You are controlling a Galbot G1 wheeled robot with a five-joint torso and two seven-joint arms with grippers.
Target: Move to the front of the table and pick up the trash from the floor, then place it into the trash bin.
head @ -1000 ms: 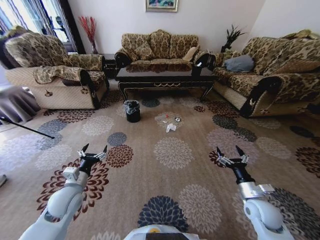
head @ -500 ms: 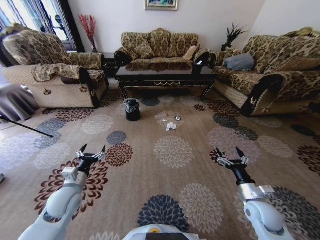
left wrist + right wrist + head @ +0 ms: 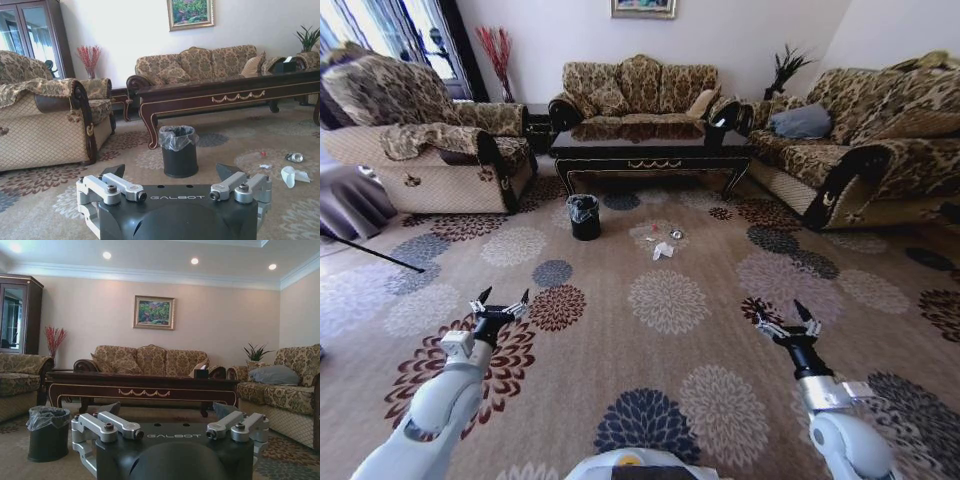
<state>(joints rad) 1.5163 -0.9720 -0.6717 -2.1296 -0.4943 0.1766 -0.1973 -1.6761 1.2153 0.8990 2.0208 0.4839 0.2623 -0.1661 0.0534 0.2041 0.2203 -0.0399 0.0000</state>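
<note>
Since the earlier frame the right gripper (image 3: 787, 319) had sunk lower; both it and the left gripper (image 3: 501, 301) were wide open, empty. Trash (image 3: 662, 250) lay to the right of the bin (image 3: 584, 217).

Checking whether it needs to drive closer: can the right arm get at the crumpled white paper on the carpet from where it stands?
Probably not. The right pincer, open, hangs well short of the crumpled paper, which lies far ahead beside the bin before the table. Only bare carpet lies between; nothing blocks it.
</note>
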